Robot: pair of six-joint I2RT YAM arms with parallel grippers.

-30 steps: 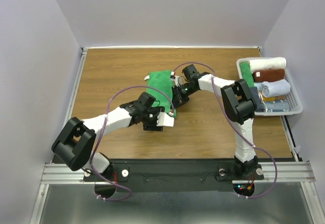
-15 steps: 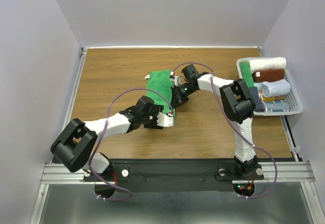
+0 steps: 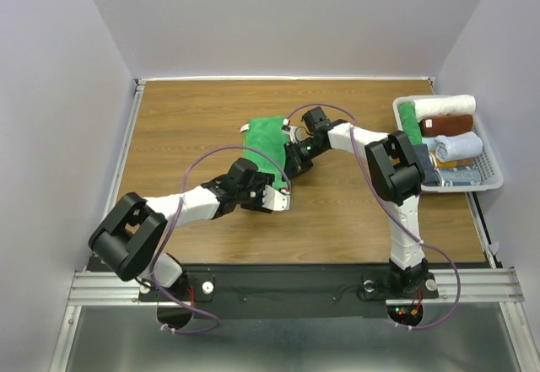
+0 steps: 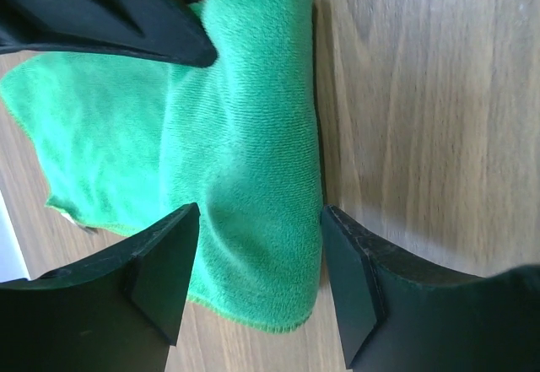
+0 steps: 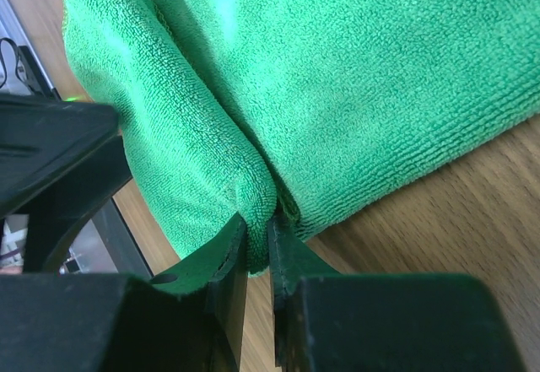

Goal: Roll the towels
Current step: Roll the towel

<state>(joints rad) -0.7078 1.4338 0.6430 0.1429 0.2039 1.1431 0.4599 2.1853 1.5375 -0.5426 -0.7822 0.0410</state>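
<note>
A bright green towel (image 3: 264, 138) lies in the middle of the table, its near end partly rolled up. My right gripper (image 3: 294, 164) is shut on the rolled fold of the green towel (image 5: 354, 77); in the right wrist view the gripper (image 5: 259, 241) pinches a thin ridge of cloth. My left gripper (image 3: 276, 195) is open at the towel's near end. In the left wrist view the gripper (image 4: 257, 279) straddles the roll (image 4: 253, 161) without squeezing it, one finger (image 4: 160, 275) on each side. A pale blue towel (image 3: 460, 146) lies rolled in the basket.
A white basket (image 3: 489, 175) at the right edge of the table holds rolled towels: green (image 3: 410, 119), cream-white (image 3: 447, 104), brown (image 3: 447, 125). Bare wood lies left of and behind the green towel. Walls close in three sides.
My left arm has shifted slightly, with its gripper staying open at the towel's near end. The right gripper has kept its hold and place.
</note>
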